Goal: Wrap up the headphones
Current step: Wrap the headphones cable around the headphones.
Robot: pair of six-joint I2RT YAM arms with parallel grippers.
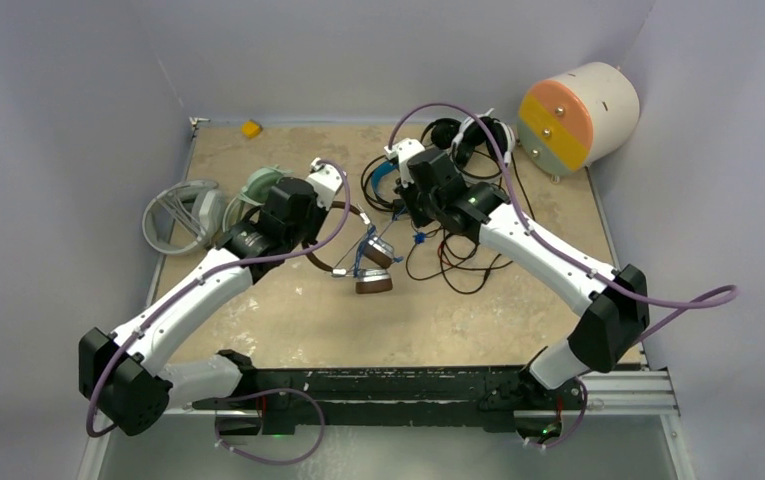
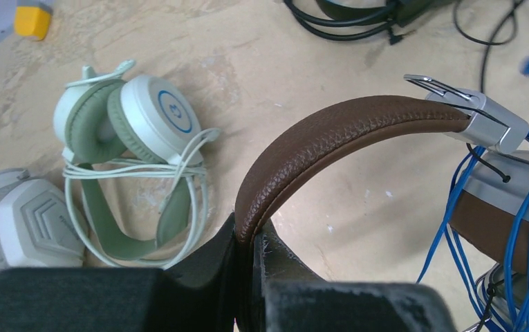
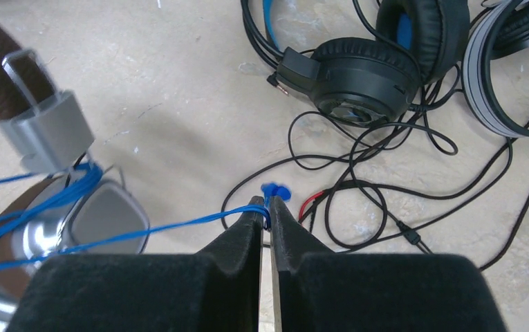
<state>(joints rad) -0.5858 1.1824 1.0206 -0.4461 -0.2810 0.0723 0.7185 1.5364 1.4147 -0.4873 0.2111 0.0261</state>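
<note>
Your left gripper (image 2: 247, 238) is clamped on the brown headset (image 1: 374, 284), jaws closed tight on the middle of its brown leather headband (image 2: 344, 128). The band arches up and right to the silver slider (image 2: 486, 121). Your right gripper (image 3: 266, 207) is pinched shut on that headset's blue cable (image 3: 144, 232), with the blue plug end (image 3: 275, 190) poking out just past the fingertips. From the jaws the cable runs left to the silver ear cup (image 3: 102, 218), and several blue strands are looped around the slider and cup. In the top view the brown headset sits mid-table between your two grippers; can't tell if the cup is resting on the table (image 1: 288, 320) or lifted off it. The mint-green headset (image 2: 144, 117) lies just left of your left gripper, its pale cable looped around it, and the white-grey headset (image 2: 26, 221) is right beside it at the left edge. The black headset with blue headband (image 3: 365, 76) is beyond your right gripper, with the black-and-white headset (image 3: 503, 90) next to it on the right. Their black cables (image 3: 372, 173) lie loose and tangled on the table in front of the right fingertips. The cream cylinder (image 1: 578, 115) is at the far right corner and the small yellow block (image 1: 250, 128) at the far left
</note>
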